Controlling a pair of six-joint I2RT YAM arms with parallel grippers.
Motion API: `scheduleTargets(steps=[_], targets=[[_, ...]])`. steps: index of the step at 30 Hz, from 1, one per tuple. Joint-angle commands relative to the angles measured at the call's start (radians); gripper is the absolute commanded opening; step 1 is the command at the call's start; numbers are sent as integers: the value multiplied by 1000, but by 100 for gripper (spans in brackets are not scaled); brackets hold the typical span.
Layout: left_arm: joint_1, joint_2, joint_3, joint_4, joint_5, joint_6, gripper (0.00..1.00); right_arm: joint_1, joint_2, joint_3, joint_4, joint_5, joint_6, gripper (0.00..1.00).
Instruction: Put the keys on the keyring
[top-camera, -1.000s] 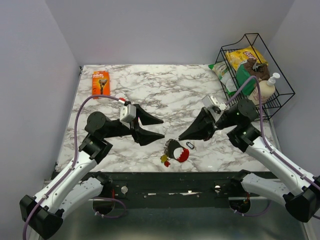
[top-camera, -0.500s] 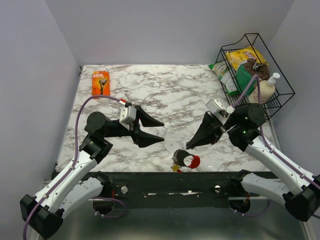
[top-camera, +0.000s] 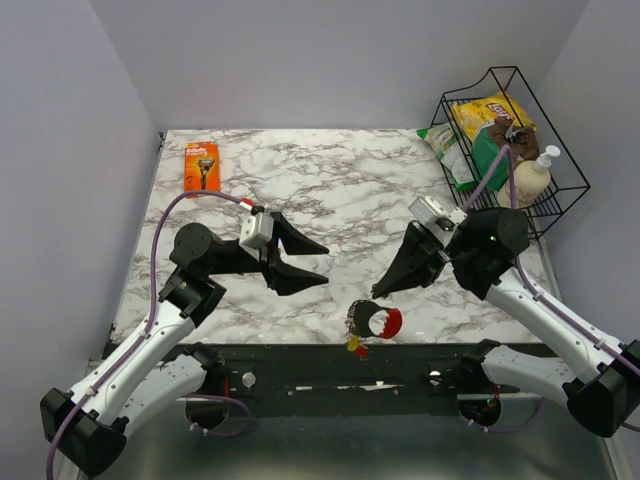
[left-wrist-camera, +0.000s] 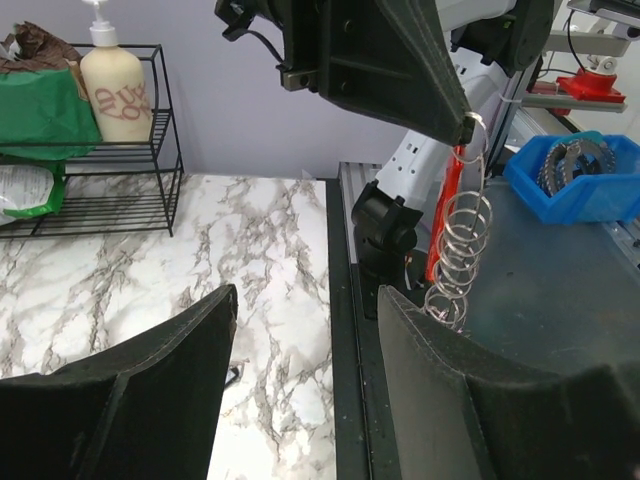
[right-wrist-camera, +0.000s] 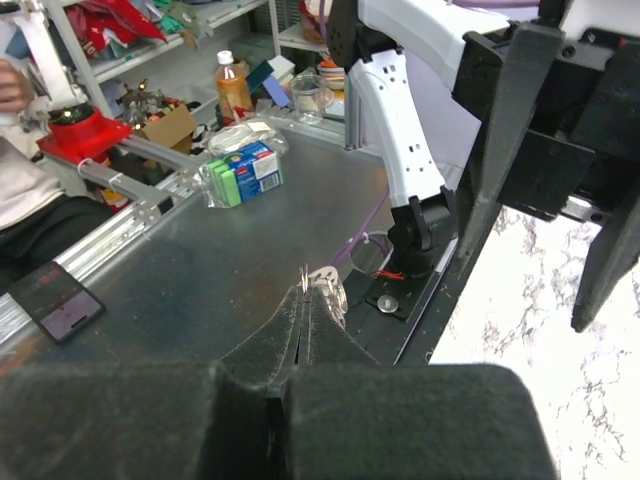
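- Clamped the right gripper (top-camera: 378, 292) tight on the top loop of the keys (top-camera: 368, 322). Let the bunch dangle below the tip, over the near edge of the table (top-camera: 350, 190), red tag (top-camera: 390, 322) to the right.
- Held the left gripper (top-camera: 322, 264) wide and empty above the table, left of the bunch and slightly farther in, fingers aimed rightward toward it.
- Judged the bunch's long axis as vertical, straight down from the right tip. Counted the right arm as the nearer, being in contact.
- Saw only a small tangle from above. Made out from the left wrist a silvery wire coil (left-wrist-camera: 458, 250) strung under the pinch.
- Caught from the right wrist just a sliver of metal at the closed tips.
- Found the keyring hanging from the right tip. Noted a dark speck (left-wrist-camera: 232, 372) on the table by the left finger.
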Motion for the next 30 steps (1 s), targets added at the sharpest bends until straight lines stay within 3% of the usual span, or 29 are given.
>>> scheduleTargets(steps=[1, 5, 13, 21, 30], targets=[[5, 2, 21, 22, 27, -11, 65, 7, 15, 44, -334, 82, -264, 0], [6, 17, 48, 19, 27, -19, 59, 7, -3, 82, -644, 272, -491, 0], [-4, 73, 81, 38, 33, -37, 56, 7, -79, 19, -620, 487, -507, 0], [-44, 146, 156, -29, 32, 24, 52, 7, -77, 7, -603, 492, -496, 0], [-106, 205, 248, -225, -19, 164, 44, 7, -96, -2, -613, 513, -510, 0]])
